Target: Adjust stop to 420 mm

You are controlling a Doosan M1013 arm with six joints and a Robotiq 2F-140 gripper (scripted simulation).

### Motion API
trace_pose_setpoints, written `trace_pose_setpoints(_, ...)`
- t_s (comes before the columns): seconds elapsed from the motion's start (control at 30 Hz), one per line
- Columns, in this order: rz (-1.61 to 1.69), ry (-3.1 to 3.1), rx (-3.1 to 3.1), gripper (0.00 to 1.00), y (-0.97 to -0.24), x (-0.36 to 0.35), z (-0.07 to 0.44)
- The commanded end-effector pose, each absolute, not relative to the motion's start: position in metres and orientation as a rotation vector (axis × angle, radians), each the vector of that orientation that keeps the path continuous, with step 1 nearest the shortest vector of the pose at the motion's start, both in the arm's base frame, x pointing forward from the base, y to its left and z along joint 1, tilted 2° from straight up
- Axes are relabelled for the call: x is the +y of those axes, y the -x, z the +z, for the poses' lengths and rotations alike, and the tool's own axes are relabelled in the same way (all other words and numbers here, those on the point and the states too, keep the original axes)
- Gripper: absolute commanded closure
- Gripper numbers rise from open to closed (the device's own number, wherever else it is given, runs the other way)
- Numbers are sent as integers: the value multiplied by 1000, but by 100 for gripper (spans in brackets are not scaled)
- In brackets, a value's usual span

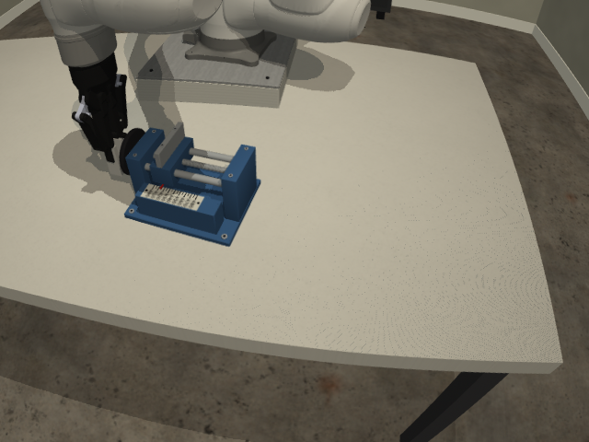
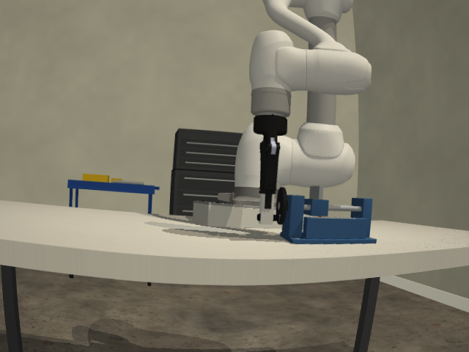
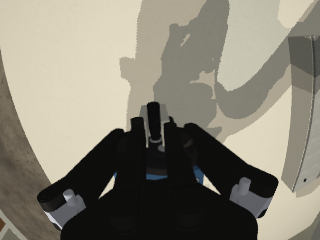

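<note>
A blue stop fixture [image 1: 236, 186] [image 2: 333, 228] stands on the table's left half. Its grey stop block [image 1: 168, 145] sits on the guide rods near the handwheel end. A red pointer [image 1: 161, 187] stands near the left end of the white scale plate [image 1: 174, 196]. The black handwheel [image 1: 128, 148] [image 2: 281, 210] is at the fixture's left end. My gripper [image 1: 109, 153] [image 2: 266, 213] [image 3: 153, 114] comes down from above beside the wheel. It is shut on the wheel's small crank handle [image 3: 154, 115]. The scale's figures are too small to read.
The arm's grey base plate [image 1: 214, 81] lies behind the fixture. In the exterior view, a dark drawer cabinet [image 2: 204, 166] and a small blue table [image 2: 113, 186] with a yellow item stand beyond the table.
</note>
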State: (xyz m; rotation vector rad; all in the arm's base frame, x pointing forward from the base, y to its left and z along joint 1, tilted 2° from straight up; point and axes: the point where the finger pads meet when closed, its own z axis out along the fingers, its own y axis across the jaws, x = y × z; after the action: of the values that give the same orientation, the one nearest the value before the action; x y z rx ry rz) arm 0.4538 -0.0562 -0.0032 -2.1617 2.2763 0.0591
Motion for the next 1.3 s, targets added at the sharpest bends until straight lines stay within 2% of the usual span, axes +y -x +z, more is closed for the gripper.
trace_pose_setpoints(0.0, 56, 2170, 2273, 96, -461, -57, -2)
trace_pose_setpoints(1.27, 56, 2170, 2273, 96, -460, -58, 44)
